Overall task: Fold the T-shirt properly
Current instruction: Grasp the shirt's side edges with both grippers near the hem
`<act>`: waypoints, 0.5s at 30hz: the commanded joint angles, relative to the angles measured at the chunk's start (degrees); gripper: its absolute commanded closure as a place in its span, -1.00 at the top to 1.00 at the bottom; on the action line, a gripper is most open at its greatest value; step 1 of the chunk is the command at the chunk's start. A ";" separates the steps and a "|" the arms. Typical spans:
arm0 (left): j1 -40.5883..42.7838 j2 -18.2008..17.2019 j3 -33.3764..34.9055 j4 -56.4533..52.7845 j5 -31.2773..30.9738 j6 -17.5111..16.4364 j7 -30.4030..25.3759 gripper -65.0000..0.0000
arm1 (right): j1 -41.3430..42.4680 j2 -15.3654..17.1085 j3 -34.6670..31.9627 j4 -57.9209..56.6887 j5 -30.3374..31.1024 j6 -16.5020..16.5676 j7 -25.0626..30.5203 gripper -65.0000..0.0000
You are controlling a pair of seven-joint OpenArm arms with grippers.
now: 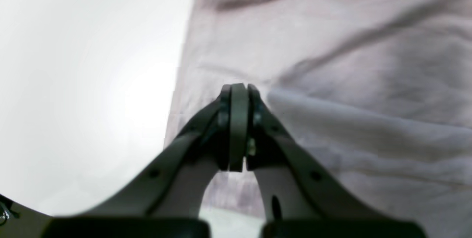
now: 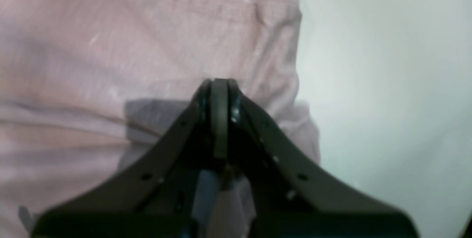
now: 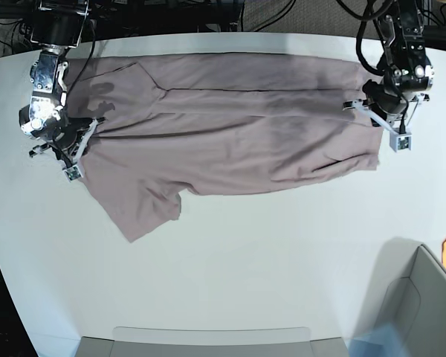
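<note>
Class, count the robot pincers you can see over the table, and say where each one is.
2. The right pincer is at the T-shirt's left edge in the base view, by the sleeve end; the left pincer is at its right edge. Both are shut. None looks hidden.

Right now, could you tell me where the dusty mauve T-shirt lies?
In the base view the mauve T-shirt is spread across the white table's far half, between the left gripper and right gripper.

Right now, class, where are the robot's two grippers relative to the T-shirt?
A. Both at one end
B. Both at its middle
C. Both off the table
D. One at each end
D: the left gripper and right gripper sit at opposite ends of the T-shirt.
</note>
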 commanded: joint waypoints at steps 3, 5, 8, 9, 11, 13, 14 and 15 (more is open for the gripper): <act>-0.48 -0.59 -0.17 0.81 0.14 0.12 -0.87 -1.00 | 0.93 1.02 0.24 4.40 2.56 0.00 0.45 -1.00; -0.48 -0.59 -0.08 0.81 0.23 0.12 -0.87 -1.00 | 2.69 0.93 0.24 7.22 3.79 0.00 0.19 -1.00; -0.48 -0.59 -0.08 0.81 0.31 0.12 -0.87 -1.00 | 6.11 0.93 -0.29 9.50 5.11 0.00 0.19 -0.65; -0.48 -0.59 -0.08 0.81 0.31 0.12 -0.87 -1.00 | 8.22 0.93 -0.55 9.42 5.73 0.00 0.19 -0.51; -0.48 -0.59 -0.08 0.81 0.31 0.12 -0.87 -1.00 | 12.00 1.55 -2.40 7.04 6.17 0.00 0.19 -0.35; -0.48 -0.59 -0.08 0.81 0.31 0.12 -0.87 -1.00 | 17.37 3.30 -6.62 0.10 6.17 0.09 0.72 -0.30; -0.48 -0.59 -0.08 0.81 0.23 0.12 -0.87 -1.00 | 19.83 4.01 -8.29 -4.04 6.17 0.09 0.80 -0.31; -0.48 -0.59 -0.08 0.81 0.14 0.12 -0.87 -1.00 | 22.99 4.45 -9.69 -9.40 6.17 0.09 1.51 -0.31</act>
